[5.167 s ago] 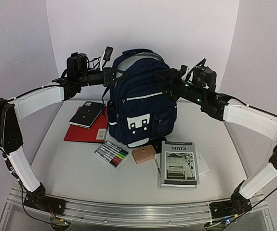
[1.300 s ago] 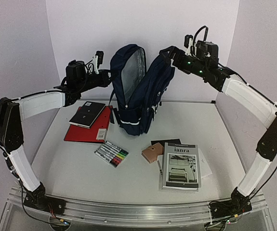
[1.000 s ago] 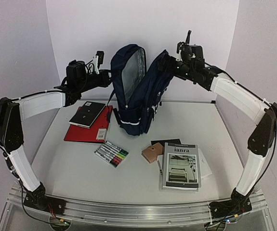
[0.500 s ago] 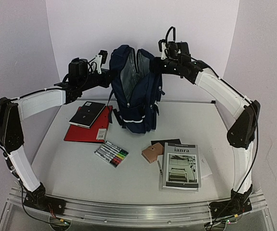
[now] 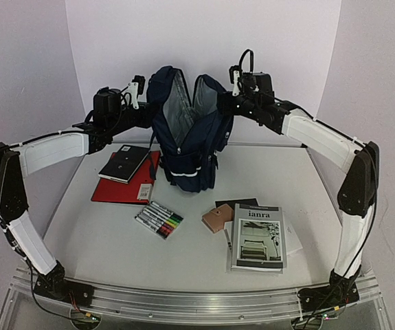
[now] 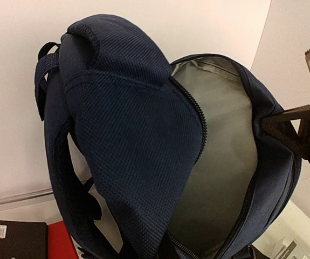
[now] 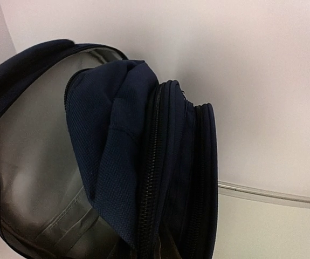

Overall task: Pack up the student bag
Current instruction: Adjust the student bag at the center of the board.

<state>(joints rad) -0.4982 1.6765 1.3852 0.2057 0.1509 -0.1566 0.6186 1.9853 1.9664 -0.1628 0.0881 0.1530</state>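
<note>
1. Right now the student bag (image 5: 187,148) stands upright at the far middle of the bench (image 5: 94,240). Its main compartment is unzipped and gapes upward, showing grey lining.
2. The left gripper (image 5: 148,112) is closed at the top of the bag's back panel. The right gripper (image 5: 220,103) is closed at the rim of the front flap, on the opposite side. Neither wrist view shows its own fingers, so a pinch of fabric in each is likely rather than certain. The left wrist view does show one dark finger of the right gripper pressed against the front rim.
3. The step in hand looks like spreading the mouth wide. Only lining is visible inside, so packing seems not yet begun.
4. Waiting on the bench are a black notebook (image 5: 123,163) on a red folder (image 5: 118,189) toward the left edge, a marker set (image 5: 159,220) and a tan case (image 5: 216,220) in the middle, and a booklet (image 5: 255,237) toward the near right corner.
5. The next move calls for one gripper to let go and fetch an item. The other must hold the soft bag upright and open, or the mouth may sag shut.
</note>
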